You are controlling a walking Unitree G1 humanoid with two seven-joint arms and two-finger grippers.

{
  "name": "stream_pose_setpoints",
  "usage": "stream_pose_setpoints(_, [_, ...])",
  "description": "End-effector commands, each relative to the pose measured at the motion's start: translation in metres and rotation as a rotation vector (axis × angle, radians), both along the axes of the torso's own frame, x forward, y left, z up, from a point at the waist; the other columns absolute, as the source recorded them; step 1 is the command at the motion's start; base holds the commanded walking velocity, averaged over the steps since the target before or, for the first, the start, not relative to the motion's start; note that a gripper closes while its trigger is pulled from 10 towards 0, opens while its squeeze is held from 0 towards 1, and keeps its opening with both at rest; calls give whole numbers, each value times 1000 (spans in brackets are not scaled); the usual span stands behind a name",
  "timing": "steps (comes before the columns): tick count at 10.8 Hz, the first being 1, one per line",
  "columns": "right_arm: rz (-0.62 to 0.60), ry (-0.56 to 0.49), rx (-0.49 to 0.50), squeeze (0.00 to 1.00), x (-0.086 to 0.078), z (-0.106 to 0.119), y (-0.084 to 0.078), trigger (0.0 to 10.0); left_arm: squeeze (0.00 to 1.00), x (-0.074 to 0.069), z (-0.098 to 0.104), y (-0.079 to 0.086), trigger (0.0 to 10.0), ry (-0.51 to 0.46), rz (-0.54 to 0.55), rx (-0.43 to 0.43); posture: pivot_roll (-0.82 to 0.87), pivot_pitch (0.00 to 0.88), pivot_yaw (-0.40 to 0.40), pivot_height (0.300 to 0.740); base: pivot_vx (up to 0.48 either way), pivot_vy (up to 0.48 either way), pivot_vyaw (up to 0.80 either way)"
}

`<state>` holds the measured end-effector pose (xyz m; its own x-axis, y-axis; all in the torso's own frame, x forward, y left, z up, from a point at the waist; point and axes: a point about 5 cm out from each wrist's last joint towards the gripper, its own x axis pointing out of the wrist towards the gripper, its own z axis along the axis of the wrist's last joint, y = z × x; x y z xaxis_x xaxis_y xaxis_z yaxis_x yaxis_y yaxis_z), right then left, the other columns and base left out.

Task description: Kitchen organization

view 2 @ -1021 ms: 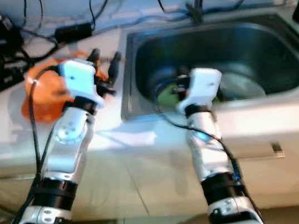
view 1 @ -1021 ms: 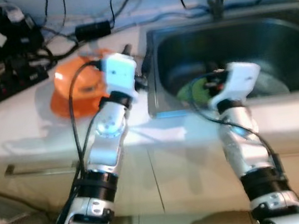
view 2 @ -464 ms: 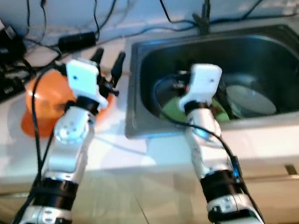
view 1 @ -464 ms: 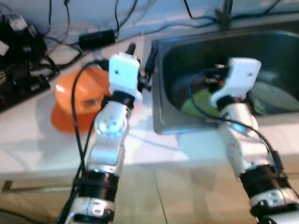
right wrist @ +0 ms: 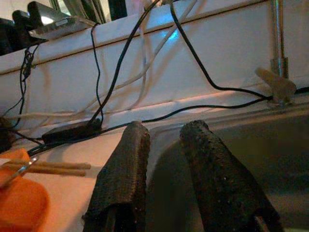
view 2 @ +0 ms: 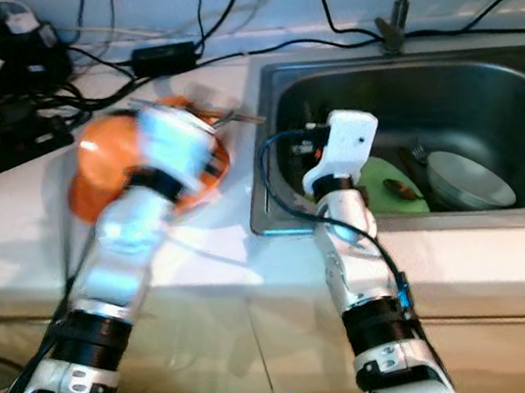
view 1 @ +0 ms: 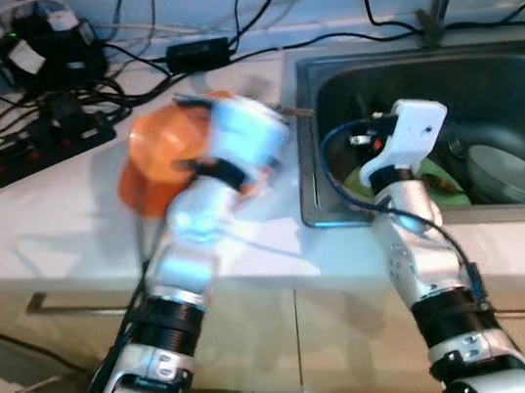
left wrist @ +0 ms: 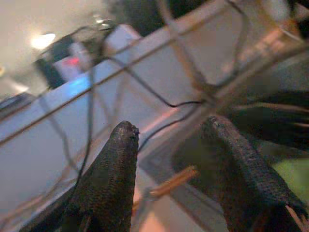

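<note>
The left gripper (left wrist: 169, 145), fingers parted and empty, blurred above the orange bowl (view 1: 162, 152); it should steady itself before closing on the chopsticks (right wrist: 46, 167).

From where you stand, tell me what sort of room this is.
Most likely a home kitchen: a steel sink set in a white counter, dishes such as a white bowl inside it, and drawer fronts with handles below.

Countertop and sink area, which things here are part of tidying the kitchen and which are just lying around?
Part of the job:
orange bowl
chopsticks by that bowl
green plate in the sink
white bowl in the sink

Just lying around:
power strip
black adapter
cables along the wall
</note>
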<state>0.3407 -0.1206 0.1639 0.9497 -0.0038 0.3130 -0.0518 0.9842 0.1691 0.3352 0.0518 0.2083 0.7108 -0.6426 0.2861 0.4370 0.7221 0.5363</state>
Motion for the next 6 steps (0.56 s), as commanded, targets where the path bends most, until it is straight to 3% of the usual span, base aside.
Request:
stream_pose_setpoints(1, [-7,17,2,0,-1,-5,-1,10000,0,1,-3,-2,10000,0,-11,75,18,64,57,740,0,0,0])
stream_pose_setpoints(2, [-7,20,3,0,-1,-6,-1,10000,1000,4,-16,-2,10000,30,11,188,23,61,57,740,0,0,0])
stream_pose_setpoints(4, [-6,24,5,0,0,-6,-1,10000,1000,19,-25,-1,10000,63,136,416,29,61,55,740,0,0,0])
stream_pose_setpoints(5, [-3,24,6,0,0,-6,0,10000,420,24,-21,-5,10000,32,156,473,30,60,55,740,0,0,0])
stream_pose_setpoints(6, [-3,24,6,0,1,-6,0,10000,0,27,-18,-6,10000,30,173,467,30,58,55,740,0,0,0])
